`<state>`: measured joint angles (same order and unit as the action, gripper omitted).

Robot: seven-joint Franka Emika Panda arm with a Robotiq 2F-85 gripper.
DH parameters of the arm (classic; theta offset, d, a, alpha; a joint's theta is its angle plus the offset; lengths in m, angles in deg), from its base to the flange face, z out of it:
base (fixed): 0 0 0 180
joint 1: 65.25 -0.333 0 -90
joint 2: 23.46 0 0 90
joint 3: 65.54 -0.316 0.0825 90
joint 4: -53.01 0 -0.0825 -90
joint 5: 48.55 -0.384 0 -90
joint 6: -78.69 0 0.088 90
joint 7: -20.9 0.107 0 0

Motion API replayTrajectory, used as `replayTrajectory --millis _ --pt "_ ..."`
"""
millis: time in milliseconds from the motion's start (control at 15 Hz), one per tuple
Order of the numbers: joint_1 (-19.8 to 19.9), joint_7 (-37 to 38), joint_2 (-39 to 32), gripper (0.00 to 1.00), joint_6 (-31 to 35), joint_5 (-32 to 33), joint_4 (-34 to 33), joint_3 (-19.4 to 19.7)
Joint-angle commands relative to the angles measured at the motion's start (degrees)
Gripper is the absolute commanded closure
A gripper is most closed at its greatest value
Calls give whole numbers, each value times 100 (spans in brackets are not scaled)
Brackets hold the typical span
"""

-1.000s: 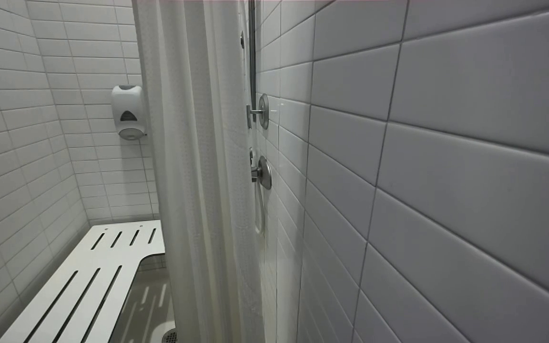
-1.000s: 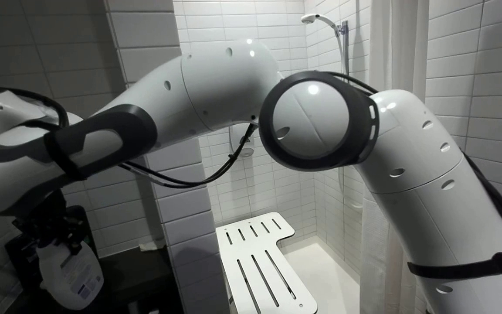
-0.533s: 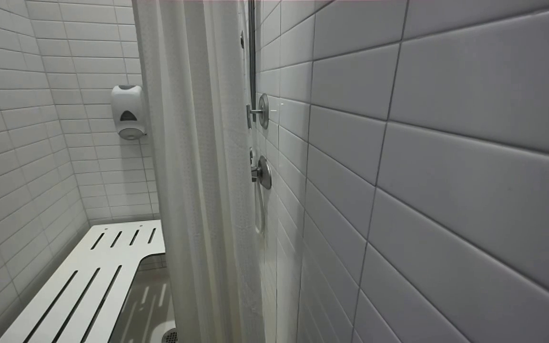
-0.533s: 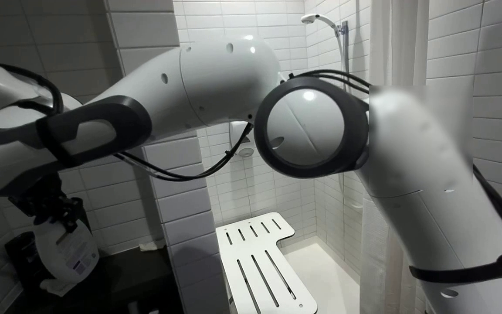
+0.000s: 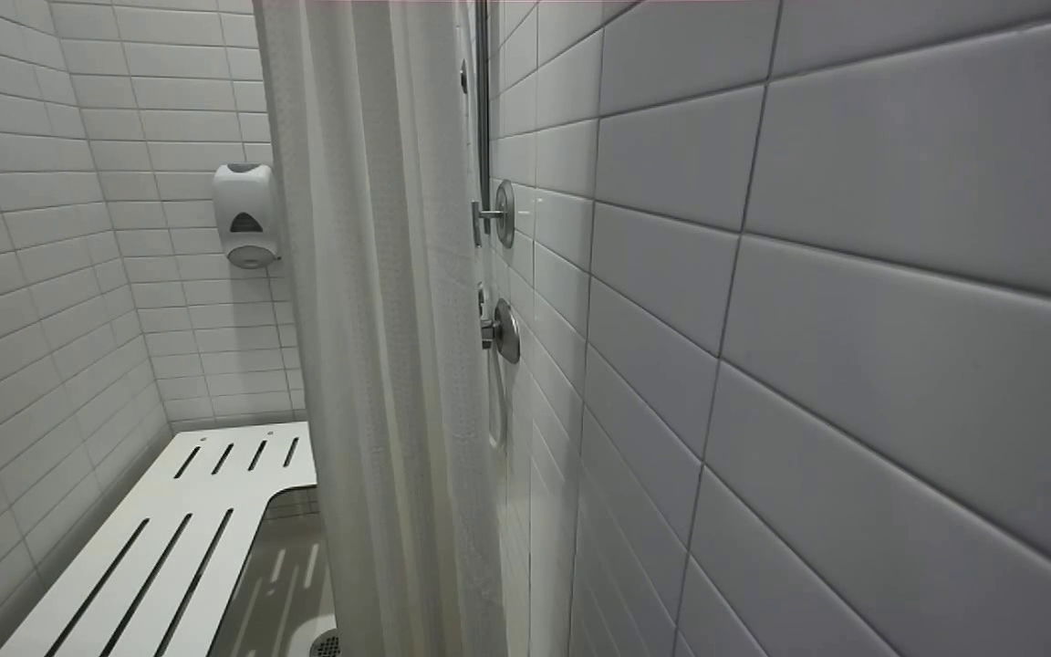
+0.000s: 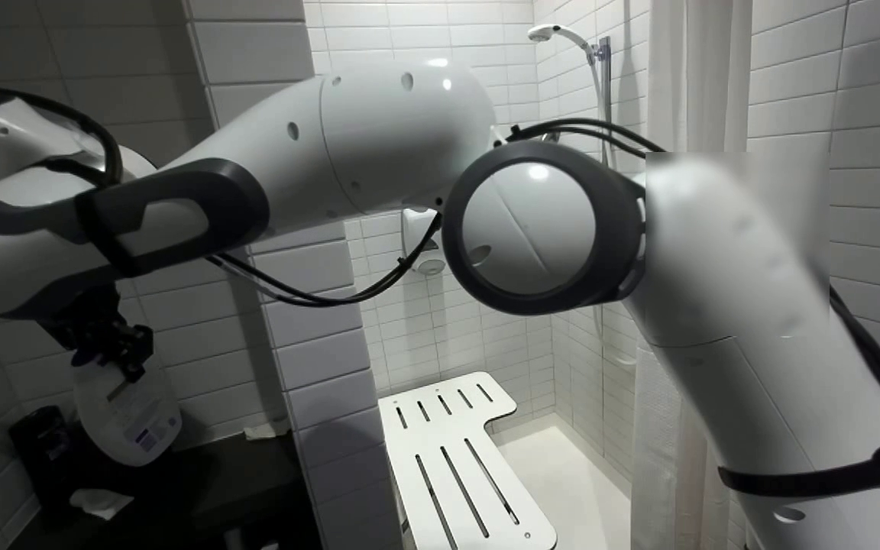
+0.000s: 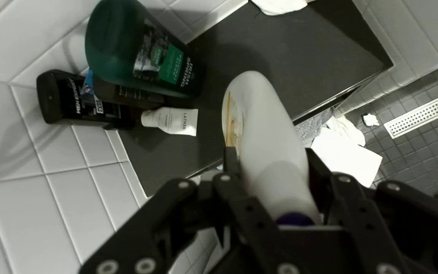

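Observation:
My gripper [image 7: 272, 161] is shut on a white bottle [image 7: 264, 121], with its fingers on both sides near the purple cap. In an exterior view the bottle [image 6: 131, 420] hangs tilted below the gripper [image 6: 108, 355], apart from the dark shelf [image 7: 299, 49]. A brown streak marks one side of it in the wrist view. On that shelf, to the bottle's left, are a green Irish Spring bottle [image 7: 120, 45], a black Men Expert bottle [image 7: 70, 99] and a small white Lather tube [image 7: 173, 121]. A brown container [image 7: 127, 95] is partly hidden by the green bottle.
Crumpled white cloth or paper [image 7: 280, 3] lies at the shelf's back. Lower down are a white sheet [image 7: 348, 156] and a floor drain [image 7: 428, 112]. A tiled pillar [image 6: 325, 397] separates the shelf from the slotted bench [image 6: 448, 428]. A shower curtain [image 5: 379, 319] hangs nearby.
The gripper and the white bottle have risen, and more of the shelf and a crumpled white piece below now show. The grip has stayed the same.

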<state>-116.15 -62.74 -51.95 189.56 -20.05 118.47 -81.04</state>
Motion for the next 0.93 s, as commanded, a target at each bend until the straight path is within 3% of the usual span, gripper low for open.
replayTrajectory --millis 0,600,867 --pt "-48 286 -82 81 -73 44 -324 90" --pt "194 1172 -76 81 -74 -249 -434 184" --pt "347 1238 -138 81 11 -351 -140 175"
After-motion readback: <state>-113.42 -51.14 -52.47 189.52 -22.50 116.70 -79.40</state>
